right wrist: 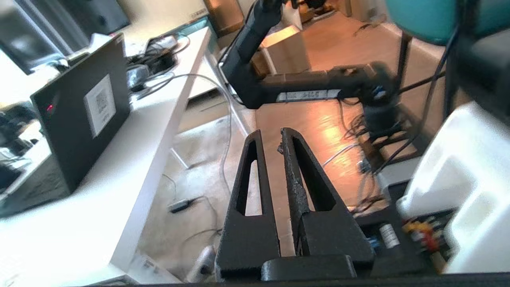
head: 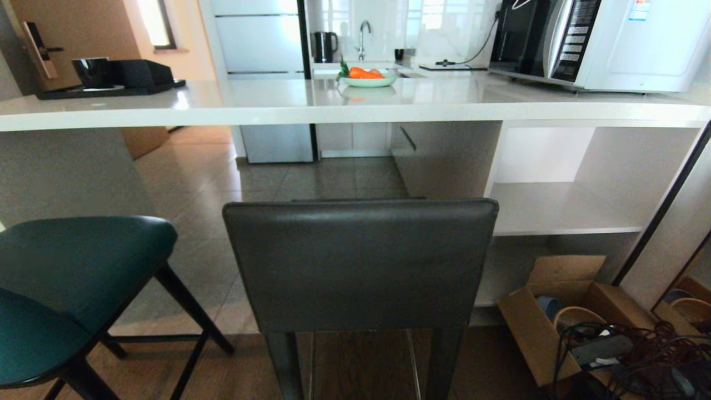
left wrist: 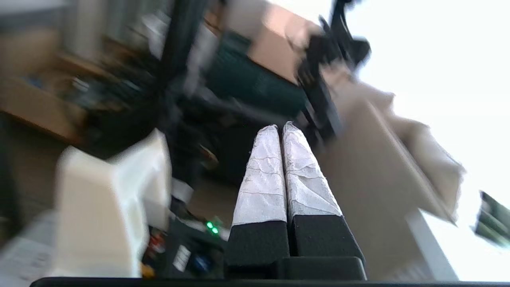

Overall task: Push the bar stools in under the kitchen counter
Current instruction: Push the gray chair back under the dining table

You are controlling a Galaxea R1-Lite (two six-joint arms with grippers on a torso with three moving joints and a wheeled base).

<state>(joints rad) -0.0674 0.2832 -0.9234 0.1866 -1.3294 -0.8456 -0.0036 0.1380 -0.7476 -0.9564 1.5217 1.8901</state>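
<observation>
The dark grey bar stool [head: 361, 261] stands straight ahead, its rectangular back facing me, just short of the kitchen counter [head: 278, 105]. The teal bar stool [head: 78, 266] is at the lower left, turned at an angle, its seat out from under the slab. Neither arm shows in the head view. My left gripper [left wrist: 279, 126] is shut, its white-taped fingers pressed together and holding nothing, with a blur of teal seat [left wrist: 255, 83] beyond it. My right gripper [right wrist: 271, 133] has its black fingers close together with only a thin slit. It holds nothing and points over wooden floor.
An open cardboard box [head: 561, 322] with bowls and tangled cables sits on the floor at the right, below white shelves [head: 555, 205]. On the counter are a microwave [head: 611, 39], a plate of carrots [head: 366, 78] and a black tray [head: 105, 78]. A white desk [right wrist: 131, 131] runs beside my right gripper.
</observation>
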